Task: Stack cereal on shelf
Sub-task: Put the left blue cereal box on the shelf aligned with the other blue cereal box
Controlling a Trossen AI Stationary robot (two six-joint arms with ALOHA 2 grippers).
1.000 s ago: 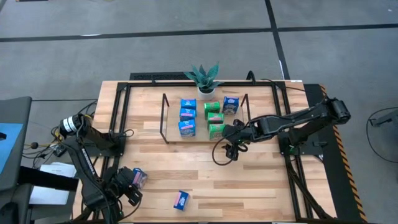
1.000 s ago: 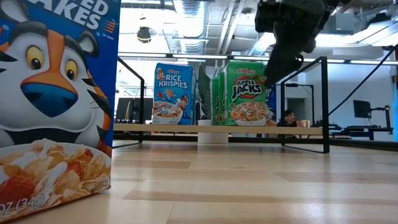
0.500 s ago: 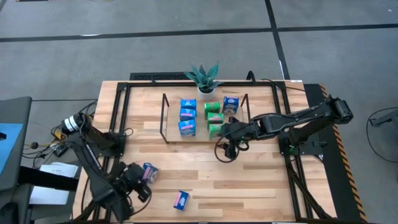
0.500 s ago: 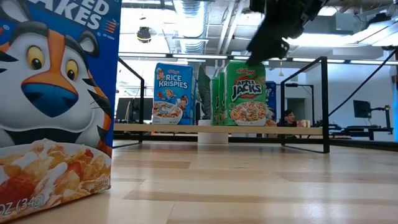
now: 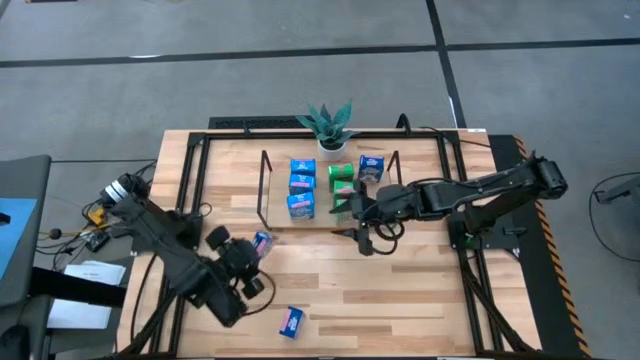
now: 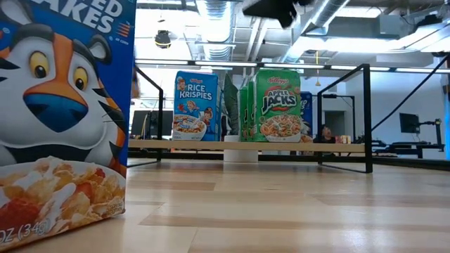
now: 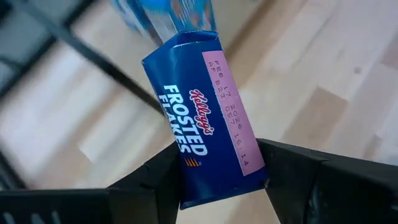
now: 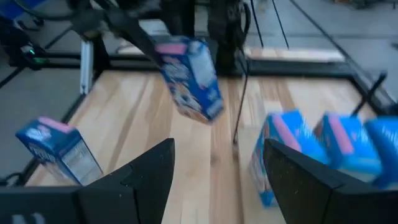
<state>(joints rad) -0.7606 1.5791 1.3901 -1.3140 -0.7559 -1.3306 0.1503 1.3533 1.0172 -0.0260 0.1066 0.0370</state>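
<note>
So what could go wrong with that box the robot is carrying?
The left end effector pinches the small blue Frosted Flakes cardboard box only at its upper end, so it might tilt or slip. The right end effector hangs open beside the black wire-framed wooden shelf, where the arms might bump.

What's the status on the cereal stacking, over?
Left gripper shut on Frosted Flakes box, airborne near shelf. Right gripper open, empty, beside shelf front. One blue box left on table.

You see seven cereal boxes (image 5: 301, 185) on the shelf (image 5: 265, 190), a plant (image 5: 331, 127) behind it. Your left gripper (image 5: 252, 252) holds a box (image 5: 262, 242) left of the shelf's front. One more box (image 5: 291, 321) lies nearer the table's front edge.
</note>
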